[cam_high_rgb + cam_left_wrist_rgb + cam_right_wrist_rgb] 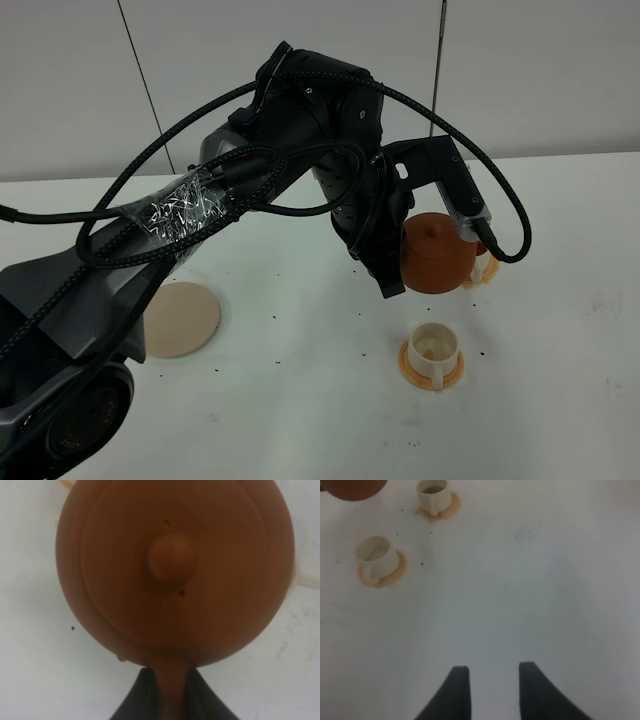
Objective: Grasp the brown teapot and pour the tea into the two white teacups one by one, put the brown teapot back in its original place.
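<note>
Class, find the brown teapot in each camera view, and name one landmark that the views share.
Exterior high: brown teapot right of centre.
Left wrist: fills most of the picture, lid knob central.
Right wrist: only an edge, at the picture's corner.
Shared landmark: the white table, in all three.

Soft, even light; faint shadows on the white table [300, 400]. Both wrist views are blurry, the close brown teapot [170, 570] out of focus.
</note>
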You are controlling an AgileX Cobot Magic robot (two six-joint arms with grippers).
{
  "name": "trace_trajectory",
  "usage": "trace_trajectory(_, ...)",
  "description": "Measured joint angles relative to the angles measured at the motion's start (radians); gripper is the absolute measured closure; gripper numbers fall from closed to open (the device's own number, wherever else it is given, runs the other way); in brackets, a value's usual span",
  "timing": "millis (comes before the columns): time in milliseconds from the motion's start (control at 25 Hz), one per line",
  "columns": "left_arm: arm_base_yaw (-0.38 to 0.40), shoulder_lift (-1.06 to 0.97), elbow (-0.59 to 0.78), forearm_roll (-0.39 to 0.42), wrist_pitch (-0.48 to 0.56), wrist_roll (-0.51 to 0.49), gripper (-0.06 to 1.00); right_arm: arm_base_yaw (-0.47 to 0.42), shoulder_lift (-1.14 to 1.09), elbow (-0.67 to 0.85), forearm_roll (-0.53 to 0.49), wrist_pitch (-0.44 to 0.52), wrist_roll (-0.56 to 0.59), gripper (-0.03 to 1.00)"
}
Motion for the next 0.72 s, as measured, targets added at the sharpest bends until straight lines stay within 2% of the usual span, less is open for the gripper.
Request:
trace_trajectory(280,-0.006,0.0,0.0,-0.003,0.0,0.028,0.78,0.0,0.0,0.0,0.0,0.0,0.0,0.73)
trace_trajectory(520,-0.024,-0.001,0.002,0.064,0.001,0.051,0.78,0.0,0.0,0.0,0.0,0.0,0.0,0.73)
trace_trajectory(720,-0.028,-0.036,0.044,0.087,0.001,0.075,0.78,0.0,0.0,0.0,0.0,0.0,0.0,0.73)
